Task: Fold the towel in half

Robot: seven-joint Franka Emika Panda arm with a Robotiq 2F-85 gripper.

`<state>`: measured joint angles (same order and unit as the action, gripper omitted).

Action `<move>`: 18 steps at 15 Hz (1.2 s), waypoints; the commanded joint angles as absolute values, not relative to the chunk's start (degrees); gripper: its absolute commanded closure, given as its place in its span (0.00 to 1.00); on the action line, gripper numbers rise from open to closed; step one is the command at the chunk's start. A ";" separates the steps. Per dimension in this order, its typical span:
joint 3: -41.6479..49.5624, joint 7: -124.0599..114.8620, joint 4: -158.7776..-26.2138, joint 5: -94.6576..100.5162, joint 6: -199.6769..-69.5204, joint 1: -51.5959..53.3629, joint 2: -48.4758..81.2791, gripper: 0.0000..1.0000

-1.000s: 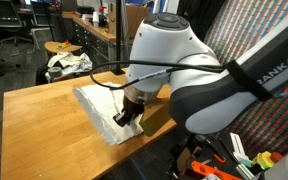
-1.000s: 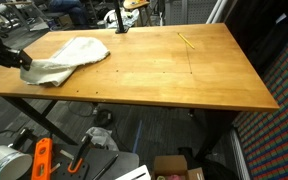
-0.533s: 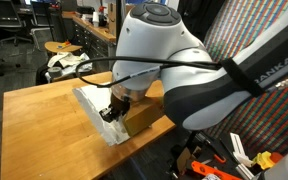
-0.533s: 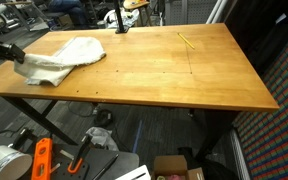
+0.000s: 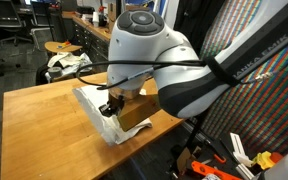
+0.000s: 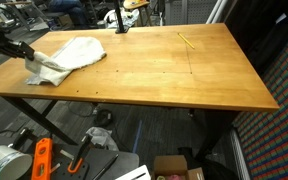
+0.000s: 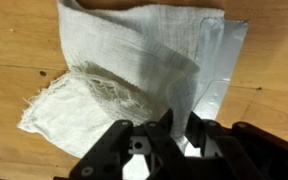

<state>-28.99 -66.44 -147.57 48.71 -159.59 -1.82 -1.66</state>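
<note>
Presently catalogued: towel (image 6: 76,52), one, off-white, thin woven cloth with a frayed hem. It lies rumpled near one end of the tabletop (image 6: 164,70), one edge raised off the wood. Handling, by estimate: light, limp, drapes and drags, not fragile. Best hold: a pinch at hem or corner. Pincer (image 7: 179,125): clamped tight on a lifted fold of the towel's edge.

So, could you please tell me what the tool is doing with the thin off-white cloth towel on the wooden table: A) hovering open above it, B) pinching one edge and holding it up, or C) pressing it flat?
B: the tool is shut on one edge of the thin off-white cloth towel, which rises from the wooden table to it.
</note>
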 commanded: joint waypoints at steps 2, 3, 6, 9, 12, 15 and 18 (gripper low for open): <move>-29.48 -65.68 -146.15 49.32 -152.44 -1.29 2.67 0.97; -29.60 -65.04 -146.28 48.82 -151.25 -1.10 3.20 0.97; -30.20 -63.94 -147.14 47.79 -150.23 -0.56 4.20 0.97; -31.55 -60.54 -147.99 43.09 -150.54 -0.41 5.20 0.64; -32.96 -46.08 -148.94 27.34 -151.79 -1.25 5.98 0.44; -39.61 -32.85 -147.71 12.96 -153.45 -8.28 6.47 0.22; -47.24 -19.52 -145.34 -1.99 -153.13 -16.80 7.74 0.00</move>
<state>-40.25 -30.67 -147.79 9.15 -152.38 -9.00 5.83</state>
